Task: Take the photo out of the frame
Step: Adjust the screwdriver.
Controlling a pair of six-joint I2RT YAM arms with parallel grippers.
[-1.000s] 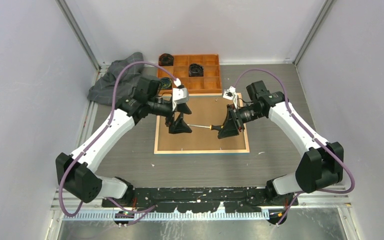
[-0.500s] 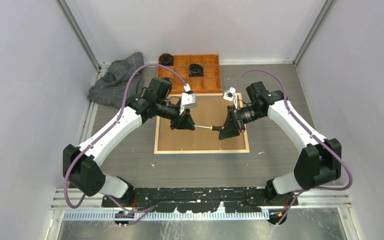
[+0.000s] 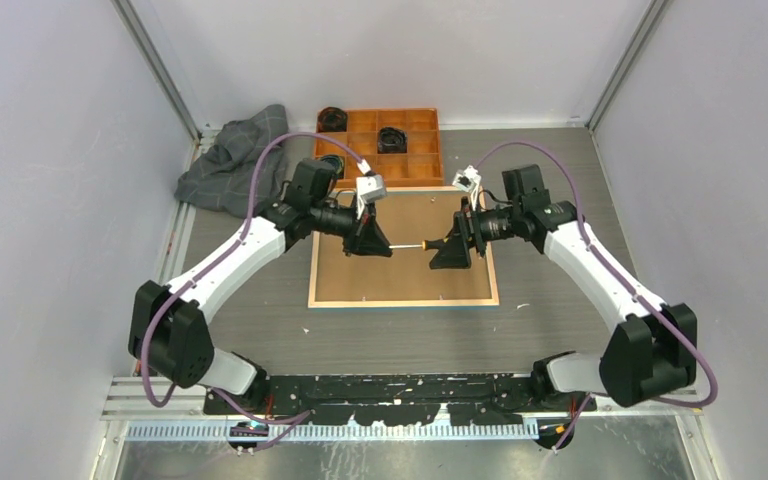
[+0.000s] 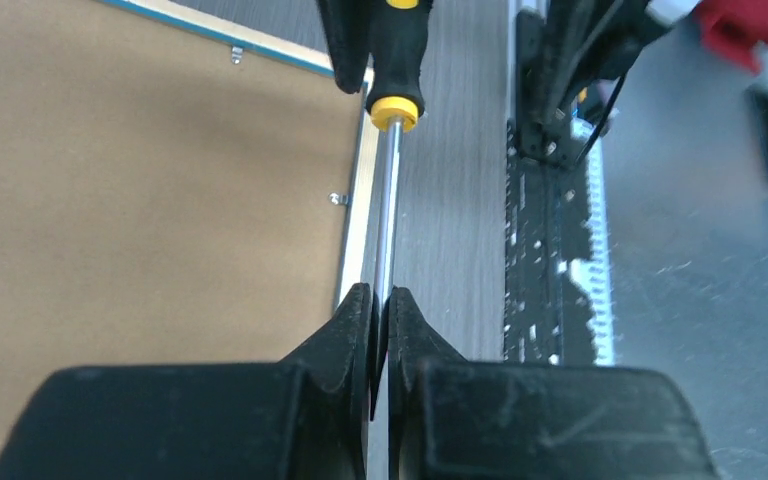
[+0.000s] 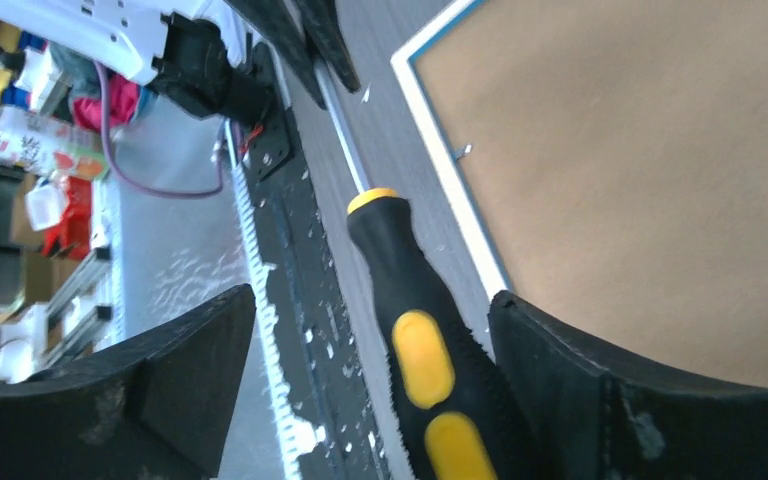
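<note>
From my seat the top view is bright and even, lit softly from overhead, sharp, with faint shadows under the arms on the table [image 3: 410, 330]. On the left wrist view the left gripper [image 4: 380, 295] is a blurred dark mass and the screwdriver [image 4: 388, 200] shaft glints. The right gripper [image 5: 372, 295] looks soft and underexposed too

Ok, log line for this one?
left gripper: shut on screwdriver shaft | right gripper: open around handle | frame: face down, board up
</note>
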